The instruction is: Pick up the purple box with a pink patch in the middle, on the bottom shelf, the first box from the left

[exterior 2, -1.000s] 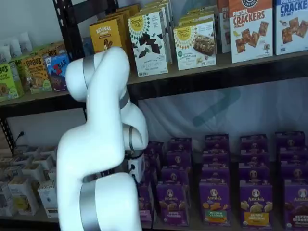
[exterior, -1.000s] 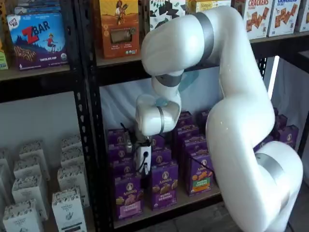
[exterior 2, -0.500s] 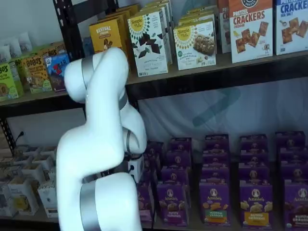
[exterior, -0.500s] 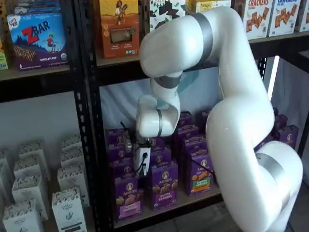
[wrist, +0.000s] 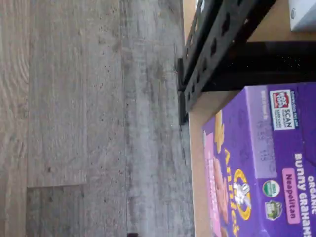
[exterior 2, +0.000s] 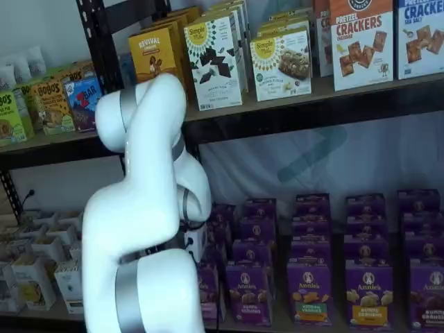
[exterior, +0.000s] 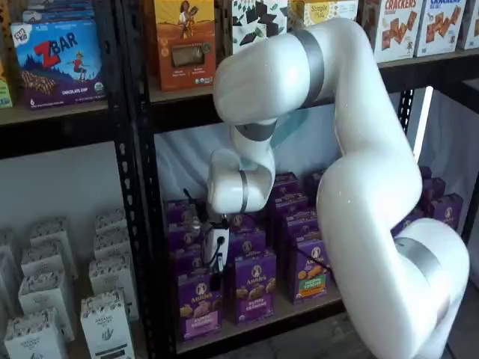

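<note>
Purple carton with a pink panel: the box (exterior: 199,305) stands upright at the left end of the front row on the bottom shelf (exterior: 258,323), just inside the black perforated upright (exterior: 146,247). In a shelf view its pink label shows low on the front, with a round white logo above it. In the wrist view the same box (wrist: 256,163) appears close up, turned on its side in the picture, with "Neapolitan" on a pink tag and "Bunny Grahams" lettering; tan shelf board (wrist: 197,163) shows along its edge and grey wood-look floor (wrist: 84,113) fills the rest.

The gripper (exterior: 215,278) hangs on its white body from the arm's wrist, its fingertips lower than the box's top edge. Its black fingers are seen as a dark, narrow shape against other purple cartons, so I cannot tell how far apart they are, nor whether they touch the box. Nothing is visibly held.

In the other shelf view the arm (exterior 2: 149,208) hides the gripper, and only a sliver of the box (exterior 2: 210,291) shows past the arm's edge. A purple carton with a green panel (exterior: 309,271) stands further right.
</note>
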You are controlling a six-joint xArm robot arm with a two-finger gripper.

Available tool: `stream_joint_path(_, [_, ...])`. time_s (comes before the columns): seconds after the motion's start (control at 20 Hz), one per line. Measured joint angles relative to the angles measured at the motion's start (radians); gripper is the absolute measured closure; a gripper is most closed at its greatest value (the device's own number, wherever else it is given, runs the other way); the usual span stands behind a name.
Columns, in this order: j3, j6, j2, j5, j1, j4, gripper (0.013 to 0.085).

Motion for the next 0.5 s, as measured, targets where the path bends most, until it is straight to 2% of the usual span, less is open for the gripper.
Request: stream_joint_path(0.5, [-0.120,0.057,0.090,0.034,-0.008,-0.065,0.0130])
